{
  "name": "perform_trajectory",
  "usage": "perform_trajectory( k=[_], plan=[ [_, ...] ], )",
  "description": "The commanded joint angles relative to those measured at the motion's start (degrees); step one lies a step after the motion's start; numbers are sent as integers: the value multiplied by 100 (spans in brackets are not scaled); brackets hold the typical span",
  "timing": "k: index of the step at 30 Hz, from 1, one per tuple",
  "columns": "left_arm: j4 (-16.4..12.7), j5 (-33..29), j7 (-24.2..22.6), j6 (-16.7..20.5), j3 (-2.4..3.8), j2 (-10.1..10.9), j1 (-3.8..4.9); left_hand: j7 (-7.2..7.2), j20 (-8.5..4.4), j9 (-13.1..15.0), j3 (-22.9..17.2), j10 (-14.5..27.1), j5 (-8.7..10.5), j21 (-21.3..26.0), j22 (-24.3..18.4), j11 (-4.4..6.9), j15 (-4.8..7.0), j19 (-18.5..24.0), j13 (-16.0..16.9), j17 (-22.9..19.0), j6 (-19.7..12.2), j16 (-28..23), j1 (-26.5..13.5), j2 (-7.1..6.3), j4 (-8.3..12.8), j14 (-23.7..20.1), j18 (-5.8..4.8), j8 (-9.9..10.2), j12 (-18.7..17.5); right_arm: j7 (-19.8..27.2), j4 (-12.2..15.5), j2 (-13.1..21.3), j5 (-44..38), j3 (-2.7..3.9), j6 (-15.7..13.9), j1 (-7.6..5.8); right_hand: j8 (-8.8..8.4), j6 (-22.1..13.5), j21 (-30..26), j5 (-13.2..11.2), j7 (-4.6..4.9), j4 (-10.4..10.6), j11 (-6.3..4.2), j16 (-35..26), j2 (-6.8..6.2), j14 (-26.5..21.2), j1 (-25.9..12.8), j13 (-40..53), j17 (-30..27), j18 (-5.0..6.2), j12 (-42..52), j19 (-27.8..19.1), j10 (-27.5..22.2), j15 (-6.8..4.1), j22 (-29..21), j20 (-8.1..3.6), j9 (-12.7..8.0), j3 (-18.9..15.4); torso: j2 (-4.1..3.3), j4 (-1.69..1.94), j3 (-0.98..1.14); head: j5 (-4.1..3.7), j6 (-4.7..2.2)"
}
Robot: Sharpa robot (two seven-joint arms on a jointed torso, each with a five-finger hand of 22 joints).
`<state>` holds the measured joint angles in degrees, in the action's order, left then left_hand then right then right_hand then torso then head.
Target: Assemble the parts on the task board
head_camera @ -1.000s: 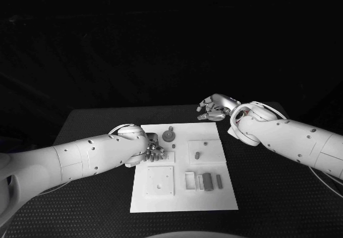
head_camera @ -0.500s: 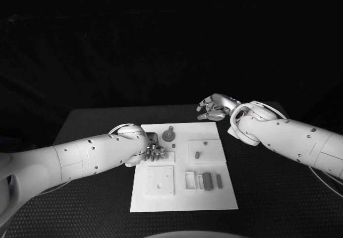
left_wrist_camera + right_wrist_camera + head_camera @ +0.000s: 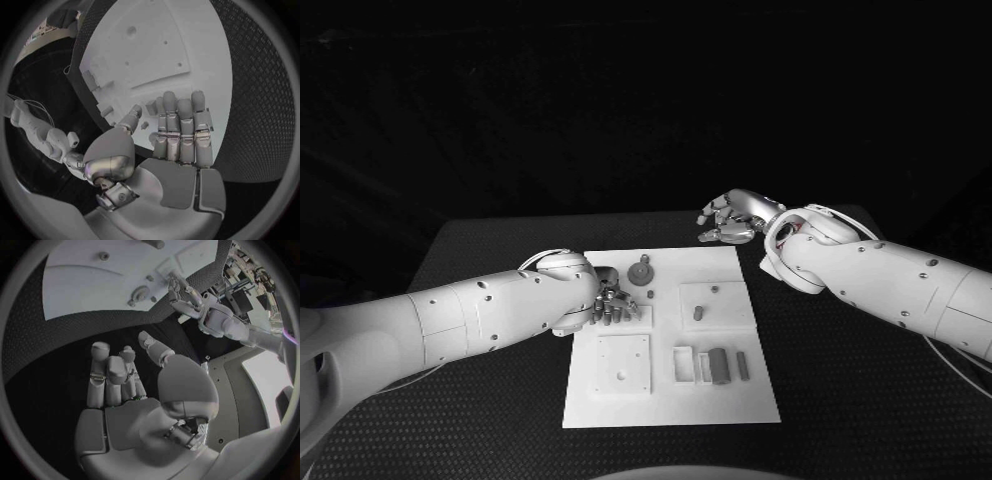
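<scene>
Both hands are near the task board, the white plate in the middle of the black table. Robot's left hand is down over the board's left edge, fingers laid flat and close together; from its wrist camera the left hand has straight fingers with the thumb set apart, and nothing sits in the palm. Whether a fingertip touches a small part beneath it I cannot tell, since the hand covers that patch of board. The right hand hovers off the board, over the table past the plate's far right corner, fingers curled loosely inward; its own camera shows the right hand with no part in it.

On the board I count four raised white blocks: a square block at the near left, a plate block at the right with a small upright peg on it, a small frame near the middle, and one largely hidden under the left hand. Beside the frame lie a thick grey cylinder and a thin grey bar, close together. A round grey part stands toward the far edge, its shape hard to make out.
</scene>
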<state>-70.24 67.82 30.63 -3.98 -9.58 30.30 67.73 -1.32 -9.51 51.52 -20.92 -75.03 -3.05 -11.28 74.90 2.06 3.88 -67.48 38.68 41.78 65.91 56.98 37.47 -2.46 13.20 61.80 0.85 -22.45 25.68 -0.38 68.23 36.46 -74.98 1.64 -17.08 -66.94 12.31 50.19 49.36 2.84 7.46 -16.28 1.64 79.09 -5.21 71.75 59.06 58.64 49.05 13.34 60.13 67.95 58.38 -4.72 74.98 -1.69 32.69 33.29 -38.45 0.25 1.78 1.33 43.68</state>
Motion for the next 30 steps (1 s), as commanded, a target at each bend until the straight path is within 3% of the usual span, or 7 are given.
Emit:
perform_trajectory(
  k=[1, 4, 8, 15, 21, 24, 30],
  plan=[
    [-11, -95, -92, 108, 6, 19, 1, 32, -16, 5, 65, -34, 26, 45, 33, 24, 28, -10, -8, -8, 6, 38, -93, -62, -1, -25, 82, 20, 16, 35, 2, -1, -8, 1, 67, 5, -31, 47, -18, 4, 83, 22, 14, -32, 9, 5, -57, -6, 6, 166, 33, 7, -5, 17, 92, -33, -9, 6, 0, -1, 1, 0, -8],
    [-29, -231, -103, 137, 21, 68, 2, 39, -23, 4, 78, -36, 25, 60, 22, 30, 36, -18, -10, -15, 9, 39, -152, -130, -20, -25, 91, 25, 15, 35, 0, 2, -8, 1, 67, 6, -31, 47, -18, 4, 83, 23, 14, -32, 9, 5, -58, -6, 6, 166, 33, 7, -5, 17, 92, -33, -9, 5, 1, -1, 3, -6, -7],
    [-59, -414, -94, 149, 139, 115, 3, 42, -27, 4, 67, -36, 25, 69, 16, 33, 41, -25, -12, -19, 10, 40, -174, -162, -35, -25, 96, 28, 13, 36, -1, 0, -8, 1, 65, 8, -31, 46, -18, 4, 83, 25, 14, -32, 9, 6, -60, -6, 6, 166, 33, 8, -5, 17, 92, -33, -9, 6, 3, -1, 4, -6, -13],
    [-127, -511, -72, 215, 397, 265, 43, 34, -25, 3, 38, -20, 25, 87, 7, 27, 42, -22, -17, -30, -11, 32, -162, -189, -25, -41, 95, 43, 3, 35, -6, 7, -8, 1, 58, 9, -31, 46, -18, 4, 83, 26, 14, -32, 9, 6, -62, -7, 6, 166, 34, 8, -4, 17, 92, -33, -9, 6, 3, -3, 12, -4, -71],
    [141, -727, -97, 292, 474, 317, 266, -54, 10, -23, -35, 96, 23, 178, -32, -30, 1, 55, -30, -67, -188, -18, -116, -232, 37, -153, 69, 151, -47, 30, -16, 12, -8, 1, 55, 9, -31, 46, -18, 4, 83, 27, 14, -32, 9, 6, -63, -8, 6, 166, 34, 8, -4, 17, 92, -33, -10, 6, -1, -8, 12, 0, -102],
    [347, -648, -118, 367, 475, 308, 385, -295, 54, -192, -76, 201, 10, 247, -51, -86, -50, 124, -11, -79, -647, -37, 22, -149, 201, -259, 43, 485, -55, 30, -20, 12, -8, 1, 54, 9, -31, 46, -18, 4, 83, 28, 14, -32, 10, 6, -64, -8, 6, 166, 34, 9, -4, 17, 92, -33, -10, 6, -4, -13, 12, -6, -117],
    [765, -686, -101, 282, 474, 238, 523, -487, 102, -496, -75, 359, 5, 351, -87, -212, -98, 191, 11, -118, -1048, -77, 76, -55, 300, -379, 33, 852, -62, 26, -13, 22, -7, 1, 49, 9, -33, 44, -19, 4, 84, 33, 14, -32, 8, 6, -73, -9, 6, 166, 34, 9, -4, 18, 92, -32, -10, 4, -16, -22, 10, -33, -140]
  ],
)
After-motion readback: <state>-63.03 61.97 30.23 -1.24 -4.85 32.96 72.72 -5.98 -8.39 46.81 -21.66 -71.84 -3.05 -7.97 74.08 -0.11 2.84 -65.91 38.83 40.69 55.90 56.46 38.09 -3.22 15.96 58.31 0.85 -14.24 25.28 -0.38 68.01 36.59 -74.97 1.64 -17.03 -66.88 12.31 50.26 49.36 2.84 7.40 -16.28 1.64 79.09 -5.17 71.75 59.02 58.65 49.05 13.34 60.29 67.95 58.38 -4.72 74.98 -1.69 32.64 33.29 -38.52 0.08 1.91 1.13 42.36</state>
